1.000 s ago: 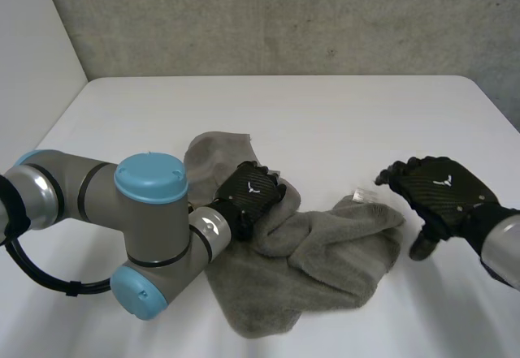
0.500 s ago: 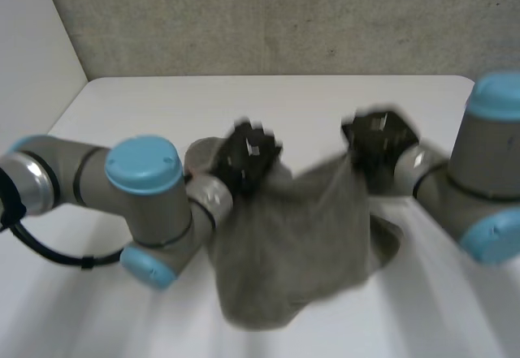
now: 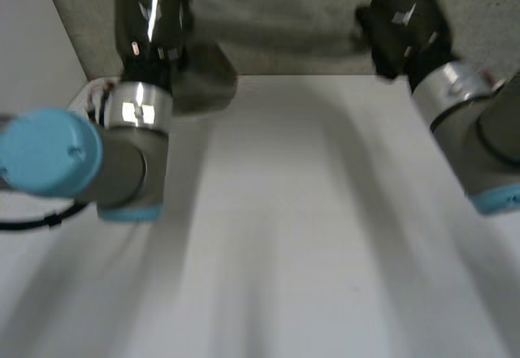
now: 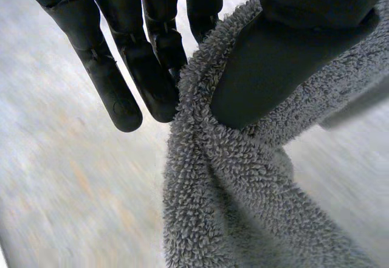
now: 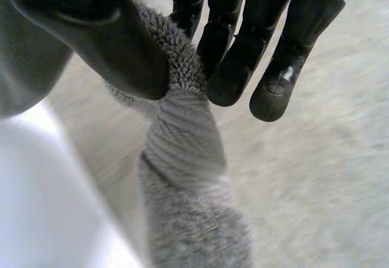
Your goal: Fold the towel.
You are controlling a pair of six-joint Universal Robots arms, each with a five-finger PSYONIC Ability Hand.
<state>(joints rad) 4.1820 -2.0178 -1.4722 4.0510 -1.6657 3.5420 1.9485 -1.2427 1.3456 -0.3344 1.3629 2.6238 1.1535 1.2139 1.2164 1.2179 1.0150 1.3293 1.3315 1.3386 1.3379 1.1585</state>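
The grey terry-cloth towel is held in the air across the upper part of the head view, strung between the two black hands and clear of the white desk below. It is blurred there, with a darker fold hanging at the upper left just beside the left hand. In the left wrist view the looped-pile towel is bunched into a thick twisted roll and pinched between the left hand's thumb and its straight fingers, trailing away past the fingertips. In the right wrist view another gathered end of the towel is pinched the same way by the right hand, which sits at the upper right of the head view.
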